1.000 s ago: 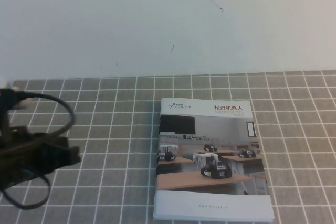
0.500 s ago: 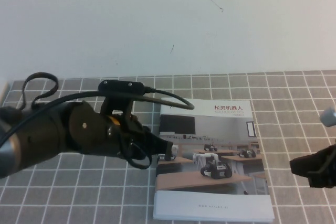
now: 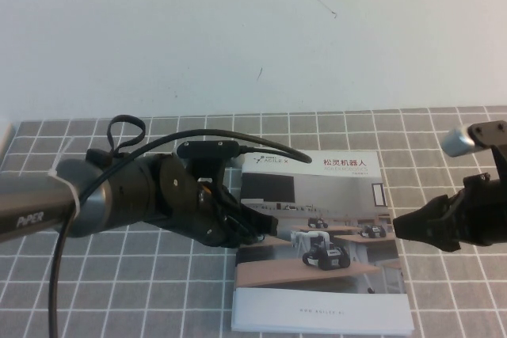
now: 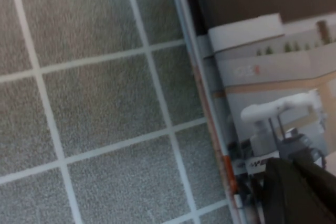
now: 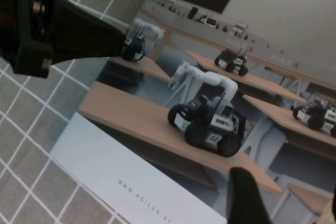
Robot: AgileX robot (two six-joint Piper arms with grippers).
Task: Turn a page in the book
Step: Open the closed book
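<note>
Closed book (image 5: 220, 77) on gray tiled mat (image 5: 31, 145), left end effector (image 5: 79, 30) at its edge.

I am showing a grey left arm (image 3: 47, 199) lettered PIPER, trailing a black cable (image 3: 238, 138); my grippers are wearing black.

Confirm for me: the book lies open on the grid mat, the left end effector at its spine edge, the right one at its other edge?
Not open: the high view shows the book closed, cover up. Left end effector at its spine edge, right end effector at the other.
</note>
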